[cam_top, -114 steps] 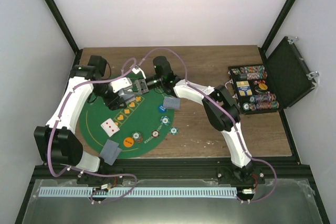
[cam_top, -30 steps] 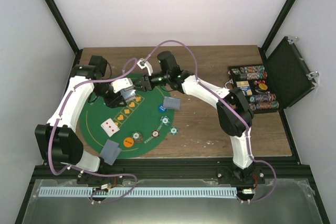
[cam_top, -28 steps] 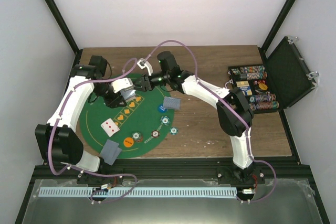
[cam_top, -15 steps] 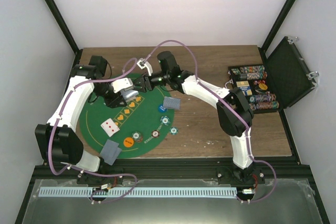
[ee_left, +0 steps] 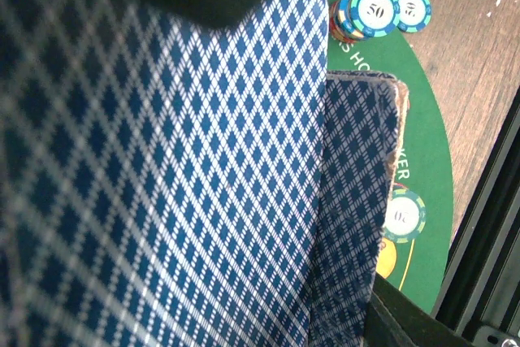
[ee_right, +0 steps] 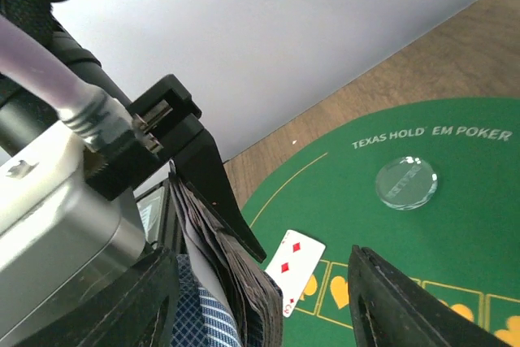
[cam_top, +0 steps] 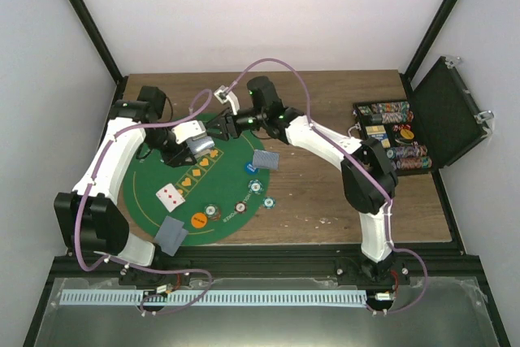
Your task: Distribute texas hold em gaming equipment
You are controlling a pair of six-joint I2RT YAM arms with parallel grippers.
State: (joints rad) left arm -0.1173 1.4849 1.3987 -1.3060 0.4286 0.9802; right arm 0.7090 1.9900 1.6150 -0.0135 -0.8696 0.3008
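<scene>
Right tool (cam_top: pixel 222 125) widened beside deck (ee_right: pixel 236 274)
Left tool (cam_top: pixel 195 145) pinches the deck. The right tool's jaws are spread wider than a second ago, and its wrist has shifted slightly.

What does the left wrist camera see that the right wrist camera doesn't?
Only the left wrist view shows the poker chips stacked at the mat's edge, and a blue-diamond card back filling most of the picture. Only the right wrist view shows the white wall, a clear round button, a face-up card with red pips, and the left gripper clamped on a deck seen edge-on. Both show the green mat and the wooden table.
</scene>
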